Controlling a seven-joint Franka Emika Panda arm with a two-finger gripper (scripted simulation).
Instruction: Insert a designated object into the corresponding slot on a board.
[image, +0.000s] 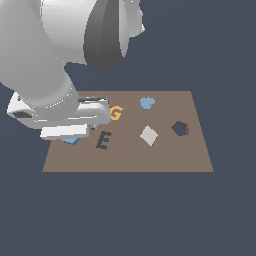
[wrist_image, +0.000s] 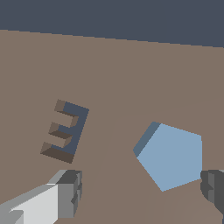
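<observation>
The light-blue pentagon block (wrist_image: 173, 156) lies flat on the brown board (wrist_image: 122, 74). My gripper (wrist_image: 142, 189) stands open just above it, and the block sits off-centre towards one dark fingertip (wrist_image: 213, 186), untouched by either finger. In the exterior view only an edge of the block (image: 71, 141) shows under my white hand (image: 65, 117), near the board's (image: 125, 160) left side. The dark pentagon slot (image: 180, 128) is far off towards the exterior view's right.
A dark E-shaped cut-out (image: 103, 140) (wrist_image: 65, 131) lies close beside the block. An orange G (image: 116, 113), a white diamond tile (image: 148, 135) and a lumpy blue piece (image: 147, 103) sit between the block and the slot.
</observation>
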